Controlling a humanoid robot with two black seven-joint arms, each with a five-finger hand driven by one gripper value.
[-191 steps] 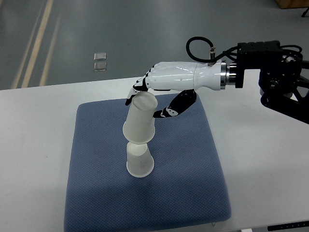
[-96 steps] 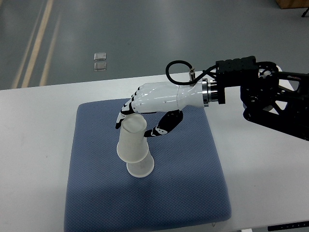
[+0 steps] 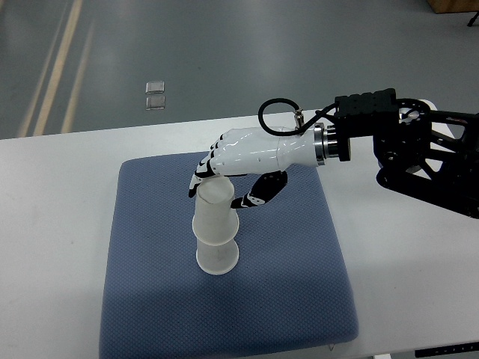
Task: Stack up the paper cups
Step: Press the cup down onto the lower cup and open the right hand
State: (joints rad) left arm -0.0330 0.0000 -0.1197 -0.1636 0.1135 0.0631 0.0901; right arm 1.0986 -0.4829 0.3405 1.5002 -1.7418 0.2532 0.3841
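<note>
The right hand (image 3: 238, 161) curls its fingers around the upper paper cup (image 3: 213, 213), held over the lower cup (image 3: 218, 258).

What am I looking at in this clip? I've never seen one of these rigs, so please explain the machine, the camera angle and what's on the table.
There is one camera, looking steeply down from the robot's own side. The white mechanical hand on the black arm entering from the right is the humanoid robot's right hand; its left arm is out of view. On the white table lies a blue pad. Two paper cups are upside down there: the upper cup is held over the lower cup, nearly upright. The fingers are curled around the upper cup's top end, holding it.
</note>
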